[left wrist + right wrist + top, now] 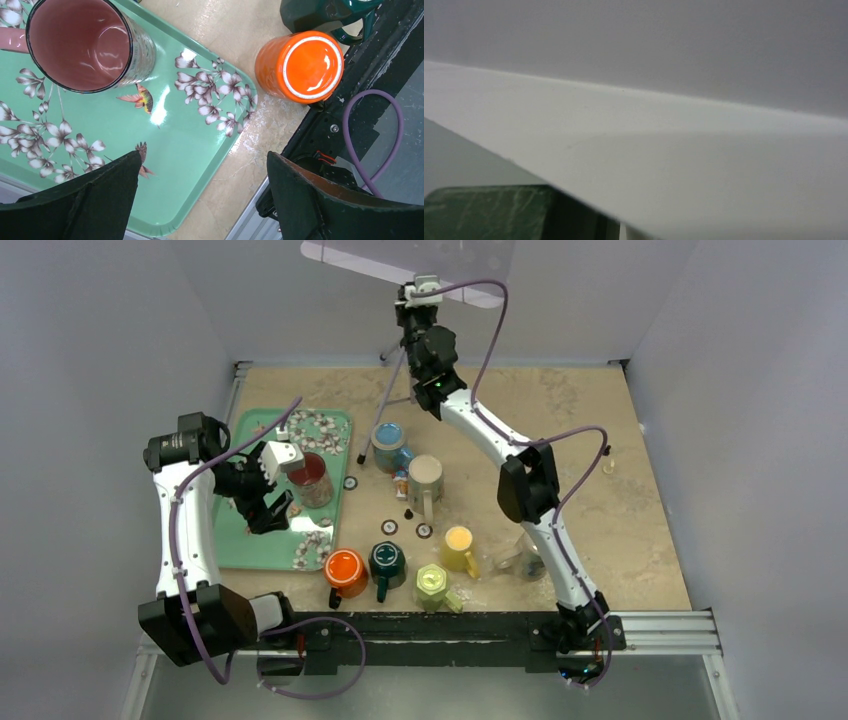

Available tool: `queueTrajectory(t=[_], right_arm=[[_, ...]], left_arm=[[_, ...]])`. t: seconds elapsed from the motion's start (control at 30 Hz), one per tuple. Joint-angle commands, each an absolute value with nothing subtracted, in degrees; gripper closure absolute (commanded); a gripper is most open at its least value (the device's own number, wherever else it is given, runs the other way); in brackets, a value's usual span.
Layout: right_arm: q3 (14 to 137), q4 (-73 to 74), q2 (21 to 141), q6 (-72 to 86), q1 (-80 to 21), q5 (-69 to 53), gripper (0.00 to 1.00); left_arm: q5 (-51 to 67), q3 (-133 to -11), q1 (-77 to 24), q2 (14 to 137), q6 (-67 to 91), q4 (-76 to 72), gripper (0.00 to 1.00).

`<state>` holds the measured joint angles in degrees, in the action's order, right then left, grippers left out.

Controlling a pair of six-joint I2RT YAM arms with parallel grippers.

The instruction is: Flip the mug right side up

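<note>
Mug (pixel 80 45) upright — L claw (pixel 202 162) wide, prob. empty.

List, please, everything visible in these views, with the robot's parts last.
tray: one, mint green floral, left of table.
patterned mug: one, pink inside, upright on tray.
orange mug: one, orange, base up, off tray's corner.
green mug: one, dark green, near edge.
lime mug: one, yellow-green, near edge.
yellow mug: one, yellow, near centre.
beige mug: one, beige, centre.
blue mug: one, blue, behind the beige.
pale mug: one, patterned cream, beside right arm.
discs: three, black-and-white, mid-table.
folding stand: one, white-topped with grey legs, held up by right hand.
left hand: one, black, open over tray.
right hand: one, black-and-white, raised at back wall.
</note>
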<state>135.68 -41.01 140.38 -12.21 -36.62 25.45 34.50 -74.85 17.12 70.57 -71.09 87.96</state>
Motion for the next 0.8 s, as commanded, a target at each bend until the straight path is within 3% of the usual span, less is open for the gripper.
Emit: queueTrajectory(t=[0.0, 0.2, 0.57, 0.77], right_arm=[[148.0, -56.4, 134.1, -15.8, -34.6, 20.6, 1.0], [135.0, -62.1, 127.8, -18.4, -31.1, 24.4, 1.0], [128.7, -66.7, 123.2, -28.2, -23.3, 28.5, 1.0], [112.4, -74.3, 115.4, -30.1, -18.2, 28.8, 1.0]], left_arm=[[36.7, -75.3, 17.0, 70.2, -71.4, 88.0, 0.01], [36.7, -75.0, 16.9, 69.2, -72.0, 88.1, 0.01], [38.4, -76.9, 16.9, 68.7, -72.6, 89.9, 0.0], [38.1, -77.5, 16.9, 69.0, -72.5, 89.8, 0.0]])
